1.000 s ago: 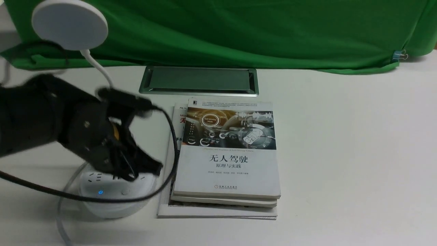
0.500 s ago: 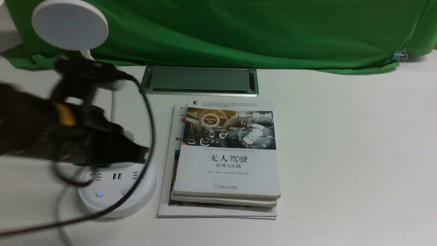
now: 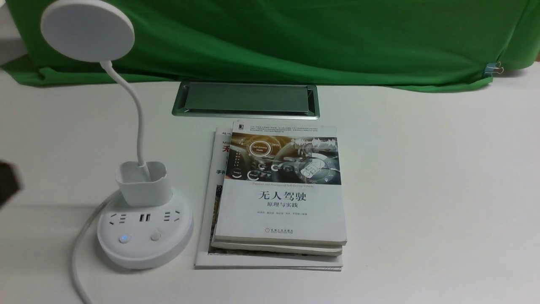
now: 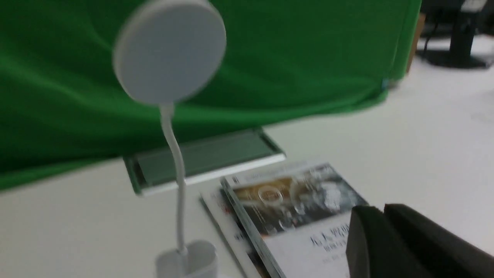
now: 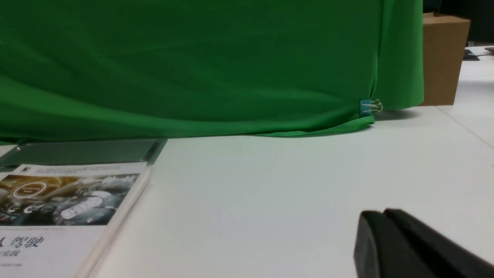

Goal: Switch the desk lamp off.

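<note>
In the front view the desk lamp stands at the near left of the white table. Its round base is just beside the left edge of a stack of books, and a wide stretch of open tabletop runs from the books to the right edge. A dark blurred shape juts in at the left edge, well apart from the lamp; too little of it shows to name. The lamp is smooth white plastic: a flat disc head, a thin curved neck rising from a small rounded cup, and sockets and two buttons on the base, the left one glowing blue. A white cord curls off toward the near edge. A brushed metal hatch lies flush behind the books, and creased green cloth closes off the far side. In the left wrist view, which is blurred, the left gripper is held up well to the left of the books, its matte black fingers pressed together on nothing, with the lamp's disc and neck well ahead. In the right wrist view the right gripper is likewise pressed together over bare table, well clear of the books, with a binder clip on the cloth's hem and a cardboard box beyond.
</note>
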